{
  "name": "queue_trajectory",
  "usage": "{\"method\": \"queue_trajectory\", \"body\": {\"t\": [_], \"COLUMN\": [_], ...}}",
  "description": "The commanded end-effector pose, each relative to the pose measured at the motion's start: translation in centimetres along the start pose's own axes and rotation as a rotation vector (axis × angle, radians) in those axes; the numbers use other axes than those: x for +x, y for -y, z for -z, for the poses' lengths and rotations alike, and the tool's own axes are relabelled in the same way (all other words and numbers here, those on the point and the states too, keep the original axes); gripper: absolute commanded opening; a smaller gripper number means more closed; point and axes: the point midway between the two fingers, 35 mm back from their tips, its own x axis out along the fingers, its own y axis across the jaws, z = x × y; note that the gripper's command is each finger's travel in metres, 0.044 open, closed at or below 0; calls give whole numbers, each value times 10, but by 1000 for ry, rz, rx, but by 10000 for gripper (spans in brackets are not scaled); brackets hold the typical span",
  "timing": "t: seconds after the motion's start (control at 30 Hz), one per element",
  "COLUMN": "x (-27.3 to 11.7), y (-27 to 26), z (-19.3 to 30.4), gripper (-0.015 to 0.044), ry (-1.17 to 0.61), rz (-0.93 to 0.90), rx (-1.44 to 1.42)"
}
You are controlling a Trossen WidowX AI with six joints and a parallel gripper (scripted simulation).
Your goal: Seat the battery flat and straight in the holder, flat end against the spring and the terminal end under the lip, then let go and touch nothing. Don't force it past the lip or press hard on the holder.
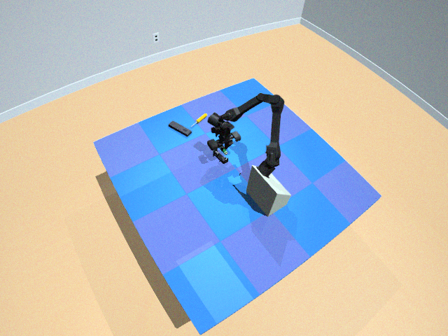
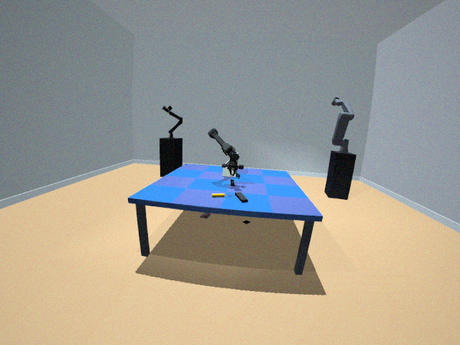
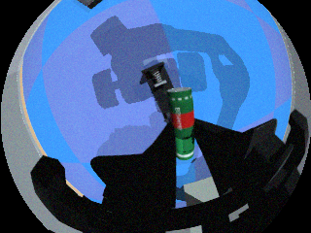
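Note:
My gripper (image 1: pixel 225 148) (image 3: pixel 182 124) is shut on the green battery with a red band (image 1: pixel 225 152) (image 3: pixel 183 119). In the wrist view the battery's flat green end points up the picture and its other end lies between the fingers. The black holder (image 1: pixel 219 157) (image 2: pixel 232 182) (image 3: pixel 162 92) is on the table, beside and below the battery. In the wrist view its spring shows at the upper end and it slants relative to the battery. Its near end is hidden behind the left finger. The battery appears above the holder, not in it; the exact gap cannot be told.
A black remote (image 1: pixel 179 128) (image 2: pixel 241 197) and a yellow screwdriver (image 1: pixel 202 117) (image 2: pixel 218 195) lie on the checkered table beyond the holder from the arm's base. The pale base block (image 1: pixel 262 191) stands behind the gripper. Two other arms stand on black pedestals (image 2: pixel 170 156) (image 2: pixel 340 174) away from the table.

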Motion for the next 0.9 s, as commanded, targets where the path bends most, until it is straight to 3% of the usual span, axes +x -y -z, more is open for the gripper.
{"method": "queue_trajectory", "body": {"t": [0.0, 0.33, 0.87], "x": [-4, -3, 34], "y": [-7, -7, -5], "z": [-8, -9, -5], "gripper": [63, 63, 63], "ry": [7, -2, -241], "rz": [0, 3, 38], "rx": [-215, -248, -233]}}
